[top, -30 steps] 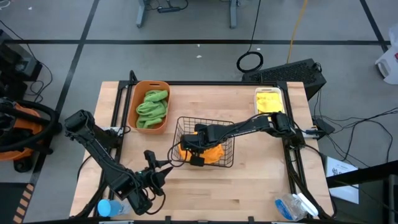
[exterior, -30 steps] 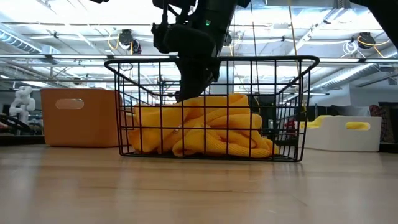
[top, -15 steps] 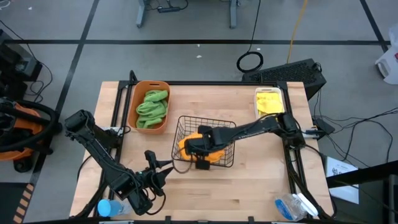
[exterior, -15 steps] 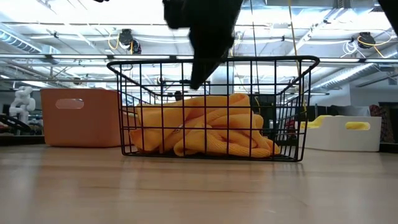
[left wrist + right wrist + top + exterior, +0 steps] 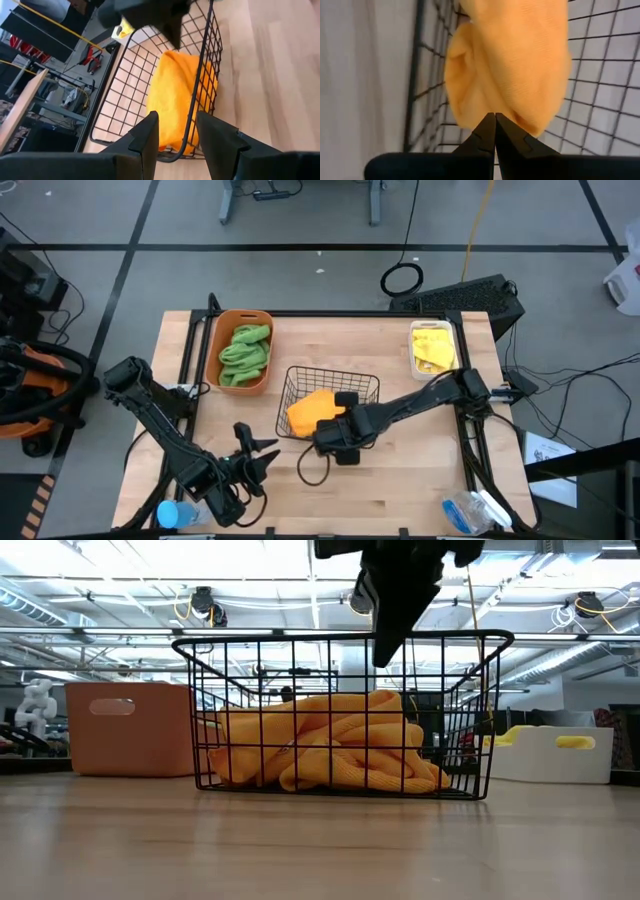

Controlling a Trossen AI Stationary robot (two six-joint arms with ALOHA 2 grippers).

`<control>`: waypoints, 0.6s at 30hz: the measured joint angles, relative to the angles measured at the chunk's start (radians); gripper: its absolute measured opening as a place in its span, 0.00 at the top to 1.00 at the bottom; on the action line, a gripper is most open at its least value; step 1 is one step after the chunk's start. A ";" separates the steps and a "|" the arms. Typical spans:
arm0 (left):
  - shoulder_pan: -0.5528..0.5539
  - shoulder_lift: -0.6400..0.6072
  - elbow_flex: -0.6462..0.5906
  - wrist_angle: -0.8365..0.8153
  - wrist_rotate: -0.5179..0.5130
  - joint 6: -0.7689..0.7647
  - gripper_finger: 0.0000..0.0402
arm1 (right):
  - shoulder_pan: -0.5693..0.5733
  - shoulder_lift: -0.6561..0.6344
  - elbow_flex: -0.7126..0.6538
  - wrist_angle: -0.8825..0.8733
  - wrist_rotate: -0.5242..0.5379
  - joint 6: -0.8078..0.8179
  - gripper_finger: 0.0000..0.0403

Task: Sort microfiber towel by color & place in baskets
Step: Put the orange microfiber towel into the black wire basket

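Orange microfiber towel [image 5: 311, 412] lies bunched in the black wire-mesh basket [image 5: 365, 386]: soft, light, limp, best pinched at a raised fold. Left of the basket, the left gripper [image 5: 250, 459] waits, fingers apart and empty. Over the basket's near rim, the right gripper [image 5: 338, 442] hangs, fingers pressed together, empty.

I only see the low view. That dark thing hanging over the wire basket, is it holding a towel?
Observer: No. It is the right gripper, shut and empty.
Operator: What's inside the orange tub?
Observer: Green towels.
Operator: Is there a second arm?
Observer: Yes. The left gripper is open, by the table's near edge on the left side.
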 joint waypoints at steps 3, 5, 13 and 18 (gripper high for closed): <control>0.002 0.000 0.011 0.026 -0.001 0.026 0.66 | -0.026 0.000 0.000 0.000 0.035 -0.046 1.00; 0.002 0.000 0.016 0.042 -0.001 0.048 0.66 | -0.055 0.000 -0.010 0.020 0.027 -0.066 1.00; 0.002 0.000 0.019 0.057 -0.001 0.079 0.66 | -0.154 -0.004 -0.195 0.216 -0.168 -0.086 1.00; 0.001 0.000 0.019 0.058 -0.001 0.080 0.66 | -0.174 0.000 -0.262 0.269 -0.223 -0.088 1.00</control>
